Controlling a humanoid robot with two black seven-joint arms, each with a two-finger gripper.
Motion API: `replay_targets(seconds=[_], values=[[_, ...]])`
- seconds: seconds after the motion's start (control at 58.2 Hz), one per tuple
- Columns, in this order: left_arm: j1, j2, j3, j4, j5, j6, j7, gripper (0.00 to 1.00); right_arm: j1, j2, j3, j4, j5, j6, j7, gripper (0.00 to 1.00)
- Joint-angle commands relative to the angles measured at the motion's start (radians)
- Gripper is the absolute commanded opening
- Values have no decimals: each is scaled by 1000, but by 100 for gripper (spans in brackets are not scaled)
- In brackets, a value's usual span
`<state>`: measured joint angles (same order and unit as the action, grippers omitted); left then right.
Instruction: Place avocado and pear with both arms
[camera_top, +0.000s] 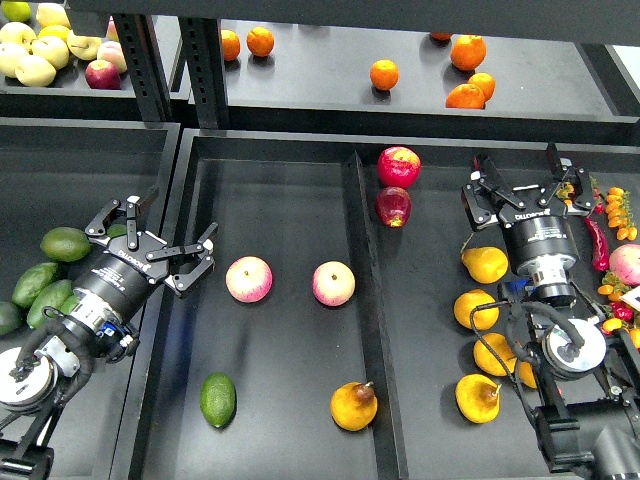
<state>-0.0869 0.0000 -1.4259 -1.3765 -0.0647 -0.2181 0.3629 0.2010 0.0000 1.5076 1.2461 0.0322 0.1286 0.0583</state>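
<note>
Avocado (218, 399) and pear (354, 406) are seen resting low in the frame's centre tray; both grippers, left (165, 250) and right (524, 175), are spread open, empty. Arms should be withdrawn clear without nudging fruit.

One view only — from my head, looking forward and steeply down onto the black trays (290, 300), fairly near. My left arm (95, 300) enters lower left, my right arm (555, 330) lower right.
</note>
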Motion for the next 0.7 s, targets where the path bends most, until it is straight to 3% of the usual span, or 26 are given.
replay_targets(seconds=[0.0, 0.412, 0.687], values=[[-1, 0, -2, -1, 0, 0, 10, 100, 1, 0, -1, -4, 0, 2, 1, 99], [1, 0, -10, 4, 3, -89, 8, 100, 1, 0, 0, -2, 2, 11, 3, 99], [3, 0, -19, 5, 3, -90, 13, 100, 1, 0, 0, -2, 2, 11, 3, 99]])
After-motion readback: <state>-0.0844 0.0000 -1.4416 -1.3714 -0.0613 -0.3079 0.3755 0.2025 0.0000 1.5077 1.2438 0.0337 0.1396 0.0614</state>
